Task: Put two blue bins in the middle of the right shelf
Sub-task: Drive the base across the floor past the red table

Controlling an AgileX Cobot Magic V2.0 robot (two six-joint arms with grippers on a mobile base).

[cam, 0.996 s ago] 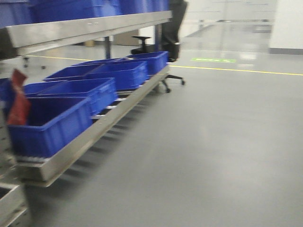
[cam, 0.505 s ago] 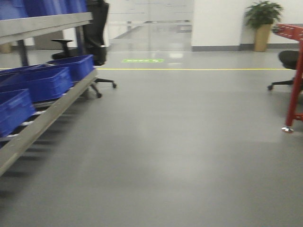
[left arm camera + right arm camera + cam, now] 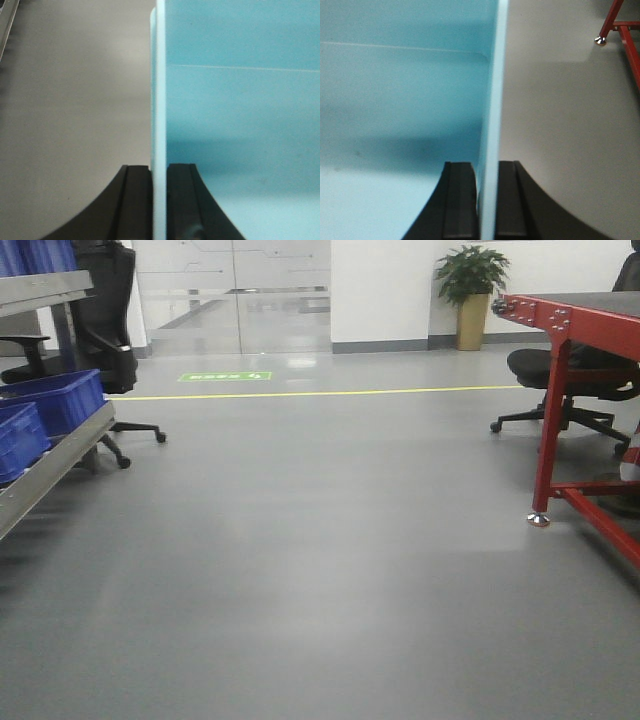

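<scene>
Left hand (image 3: 159, 200): we find it clamped on the near wall of a blue bin (image 3: 240, 125).
Right hand (image 3: 487, 200): clamped on the opposite wall.
Progress: bin carried between both hands, in transit; no delivery visible, so we judge both placements outstanding.
Change: view has swung right; left shelf (image 3: 50, 465) nearly gone, red frame (image 3: 560, 390) now close.

A pale blue bin (image 3: 240, 125) hangs level above the floor, each side wall pinched in a tool.
</scene>
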